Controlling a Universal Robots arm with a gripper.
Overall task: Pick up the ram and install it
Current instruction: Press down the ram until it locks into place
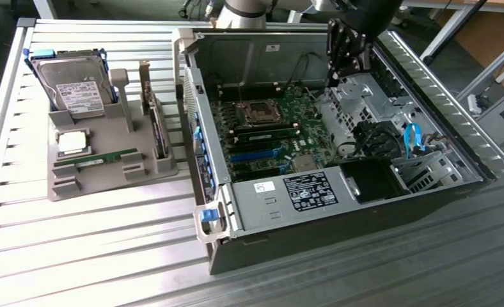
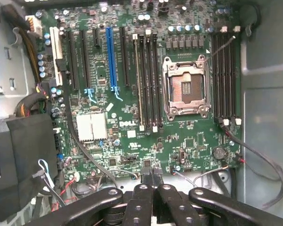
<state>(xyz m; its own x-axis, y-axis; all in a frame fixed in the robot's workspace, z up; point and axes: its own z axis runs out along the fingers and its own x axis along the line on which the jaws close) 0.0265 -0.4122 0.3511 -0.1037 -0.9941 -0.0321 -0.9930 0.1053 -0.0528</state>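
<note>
Currently my black claw (image 2: pixel 153 188) closed, empty, above motherboard (image 2: pixel 146 94). Thin green ram stick (image 1: pixel 98 160) on grey holder (image 1: pixel 107 176): light, rigid, fragile; I'd grip long edges.

The table (image 1: pixel 81 256) was ribbed, bright brushed metal. The holder (image 1: pixel 107 173) looked like matt grey plastic. The hard drive (image 1: pixel 77 83) had dull silver metal under a white paper label. The computer case (image 1: pixel 252 38) was grey sheet metal; the motherboard (image 2: pixel 132 136) was glossy green; the gripper (image 2: pixel 153 188) was matt black.
</note>
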